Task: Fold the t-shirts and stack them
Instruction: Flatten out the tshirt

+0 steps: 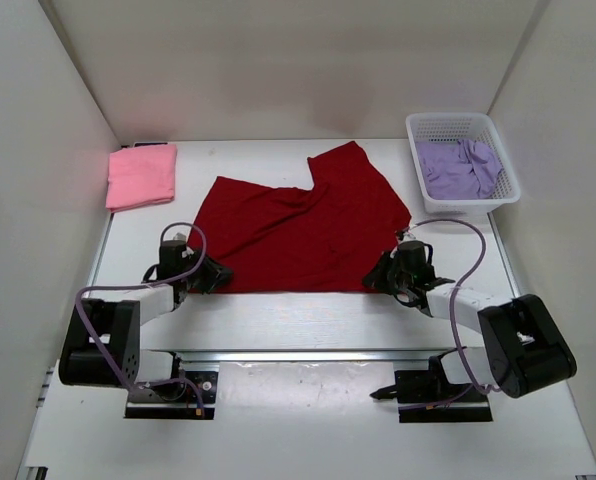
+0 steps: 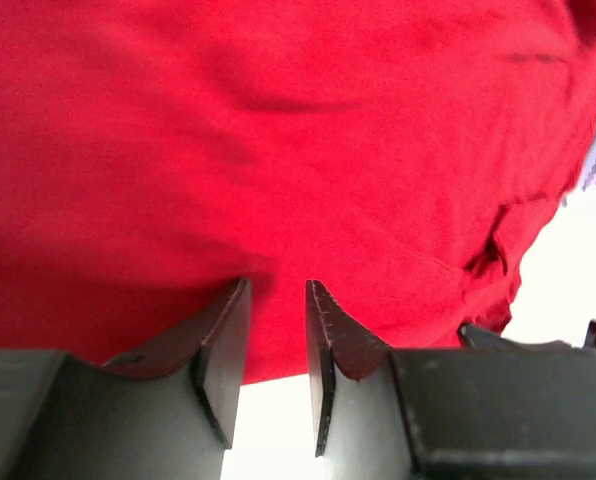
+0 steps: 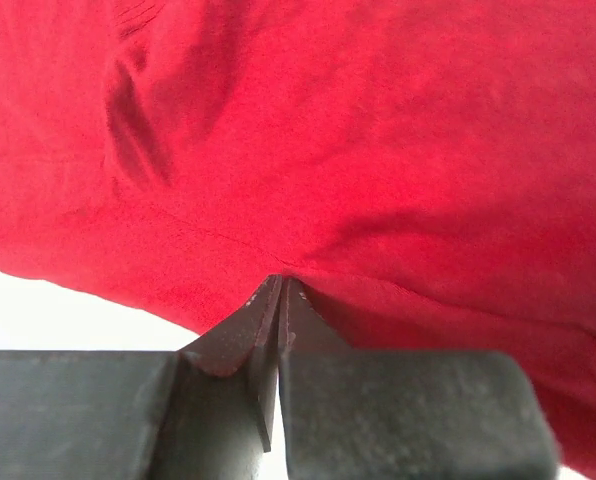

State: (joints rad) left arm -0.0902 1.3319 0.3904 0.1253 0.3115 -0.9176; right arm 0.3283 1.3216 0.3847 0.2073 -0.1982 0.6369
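Note:
The dark red t-shirt (image 1: 298, 225) lies spread on the table, its far part folded and rumpled. My left gripper (image 1: 214, 274) is at its near left corner, jaws open, the hem between the fingertips (image 2: 278, 300). My right gripper (image 1: 378, 276) is at its near right corner, shut on the shirt's edge (image 3: 281, 285). The pink t-shirt (image 1: 141, 175) lies folded at the far left. The lavender t-shirt (image 1: 460, 166) is bunched in the basket.
The white mesh basket (image 1: 511, 180) stands at the far right. White walls enclose the table on three sides. Purple cables loop over both arms.

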